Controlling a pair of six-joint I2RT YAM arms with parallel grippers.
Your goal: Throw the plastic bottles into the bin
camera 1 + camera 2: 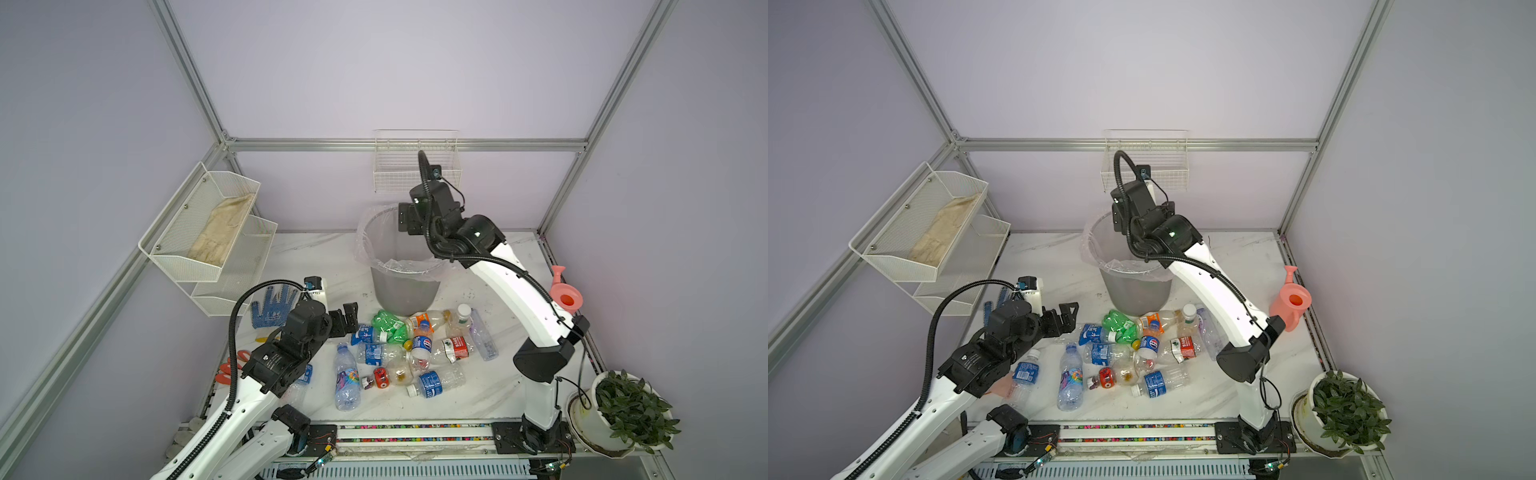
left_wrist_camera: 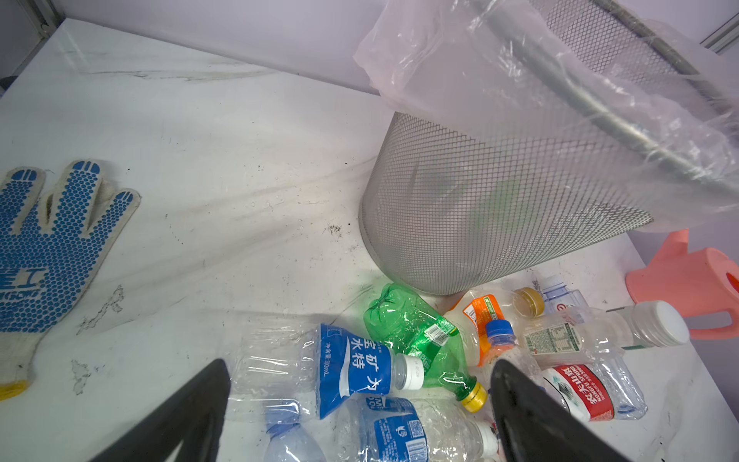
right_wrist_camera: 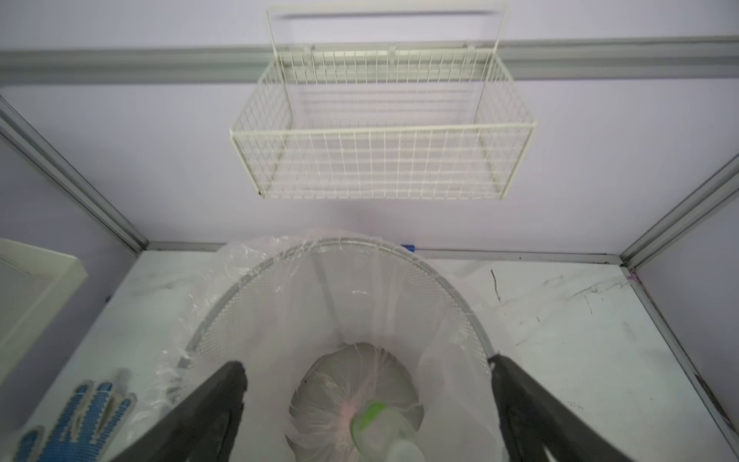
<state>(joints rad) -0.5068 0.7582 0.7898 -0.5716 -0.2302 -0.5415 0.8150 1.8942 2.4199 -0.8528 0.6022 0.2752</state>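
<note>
table (image 1: 490, 390): flat white marble-look slab, scuffed and streaked
bin (image 1: 403, 291): upright at far middle of table; round, tapering, grey metal mesh; clear plastic bag folded loosely over rim; at the bottom one bottle with green band (image 3: 376, 424), blurred
tiered mesh shelf (image 1: 232, 183): white, on left wall; upper tier holding a tan cloth (image 1: 222, 232)
wire basket (image 3: 380, 130): white open grid, hung on far wall above bin
watering can (image 1: 567, 297): pink plastic, upright at right edge of table
plastic bottles (image 1: 422, 345): heaped on their sides just near of bin, between the arms; mostly clear and crumpled, with blue, red and orange labels
tall clear bottle (image 1: 347, 380): left edge of heap, long axis near to far, cap pointing far
blue-labelled bottle (image 1: 436, 382): near edge of heap, long axis left to right, white cap pointing left
green bottle (image 2: 416, 332): crushed, base just beside bin's foot, yellow cap pointing near and right
dotted glove (image 2: 48, 248): knit, blue grip dots, flat on table left of heap
right gripper (image 3: 366, 364): above bin's mouth, jaws spread wide, nothing between them
left gripper (image 2: 360, 368): low over left side of heap, jaws spread wide, holding nothing
</note>
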